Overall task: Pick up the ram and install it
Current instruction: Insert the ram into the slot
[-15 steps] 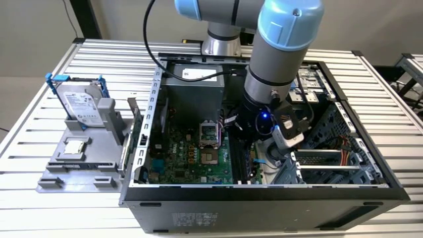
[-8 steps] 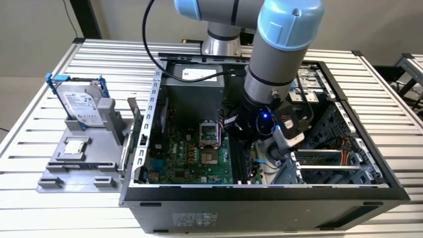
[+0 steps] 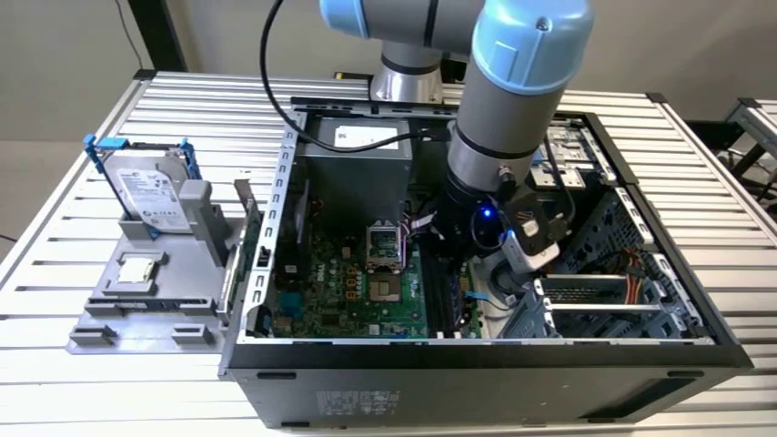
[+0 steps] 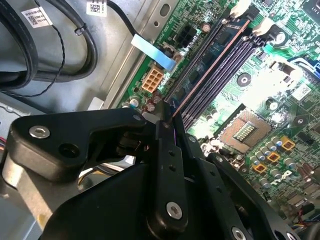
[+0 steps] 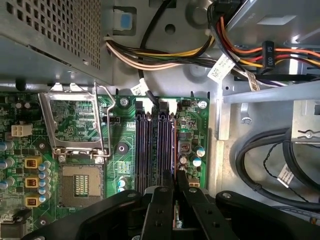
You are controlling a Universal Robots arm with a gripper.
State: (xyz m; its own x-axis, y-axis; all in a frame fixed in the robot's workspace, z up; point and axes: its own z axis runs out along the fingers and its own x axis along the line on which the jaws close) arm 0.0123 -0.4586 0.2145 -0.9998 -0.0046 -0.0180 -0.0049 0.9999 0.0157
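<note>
I see my hand low over the green motherboard, its black fingers close together at the black memory slots, beside the open processor socket.

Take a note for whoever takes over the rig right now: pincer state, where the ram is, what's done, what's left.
Pincer: shut on the ram, down inside the open computer case.
Ram: held edge-on, lined up along the black memory slots on the motherboard.
Done: ram picked up and at the slots.
Left: seating it; whether it is pressed in at all cannot be told.
</note>
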